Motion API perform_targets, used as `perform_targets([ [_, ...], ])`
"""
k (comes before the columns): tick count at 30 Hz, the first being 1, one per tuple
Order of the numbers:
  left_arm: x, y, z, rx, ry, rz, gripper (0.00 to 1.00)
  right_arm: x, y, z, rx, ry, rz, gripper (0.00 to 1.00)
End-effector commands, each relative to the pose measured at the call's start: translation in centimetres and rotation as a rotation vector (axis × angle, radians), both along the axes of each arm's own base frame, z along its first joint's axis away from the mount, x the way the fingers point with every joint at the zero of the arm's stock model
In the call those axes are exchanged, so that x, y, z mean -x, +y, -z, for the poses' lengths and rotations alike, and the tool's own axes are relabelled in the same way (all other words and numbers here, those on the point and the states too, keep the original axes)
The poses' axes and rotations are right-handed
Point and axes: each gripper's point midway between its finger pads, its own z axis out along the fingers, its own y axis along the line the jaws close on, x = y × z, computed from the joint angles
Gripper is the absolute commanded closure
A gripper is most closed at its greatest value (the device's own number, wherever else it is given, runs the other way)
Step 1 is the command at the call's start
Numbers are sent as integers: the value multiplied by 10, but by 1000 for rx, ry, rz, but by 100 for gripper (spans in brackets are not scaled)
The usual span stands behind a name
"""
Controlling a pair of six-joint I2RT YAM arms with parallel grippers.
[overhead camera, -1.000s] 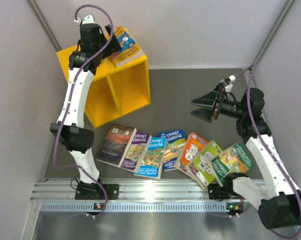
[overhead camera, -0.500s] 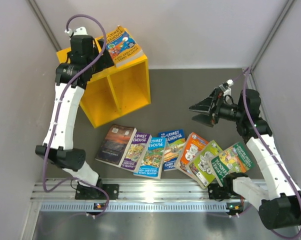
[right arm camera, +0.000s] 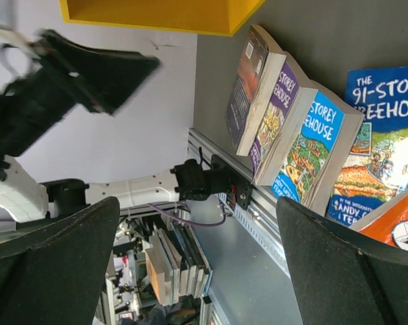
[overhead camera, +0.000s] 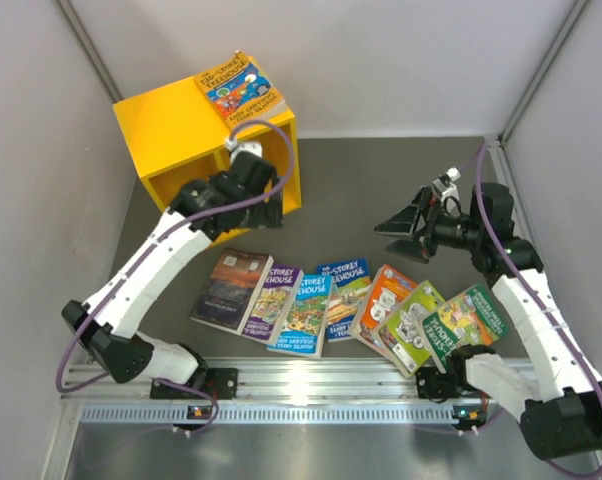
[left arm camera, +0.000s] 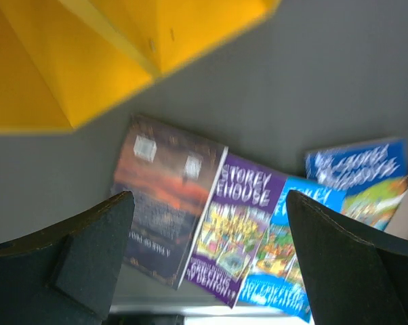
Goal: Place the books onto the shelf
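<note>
The left end effector hangs with its fingers wide apart and nothing between them, just in front of the yellow shelf, well above the grey desk. Through its wrist view the shelf's front edge and central divider fill the top, blurred. The right end effector is also spread and empty, well to the right of the shelf and pointing back toward it. One orange-and-blue book lies flat on top of the shelf at its far right corner. The rest lie on the desk, nearer than the shelf, in an overlapping row running rightward from it: a dark-covered book closest to the shelf, then a purple book, a blue book, a second blue book, an orange book, a lime book and a green book farthest from it.
</note>
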Motion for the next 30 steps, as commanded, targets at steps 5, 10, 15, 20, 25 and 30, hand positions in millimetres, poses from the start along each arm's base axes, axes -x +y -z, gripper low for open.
perform_targets([
  [5,58,-6,105,-6,299,51,1,14,-1,0,19,-43,-12,2],
  [10,87,-1,158,-66,499,73,1,22,-3,6,26,-27,-14,2],
  [15,107,9,208,-156,661,58,1,27,-4,13,29,-12,-17,2],
  [20,105,26,234,-288,706,32,1,31,-4,20,33,5,-17,2],
  [25,105,38,247,-383,744,35,1,35,-6,26,38,18,-10,2],
  [30,105,42,263,-392,786,42,1,38,-7,30,42,32,-3,2],
])
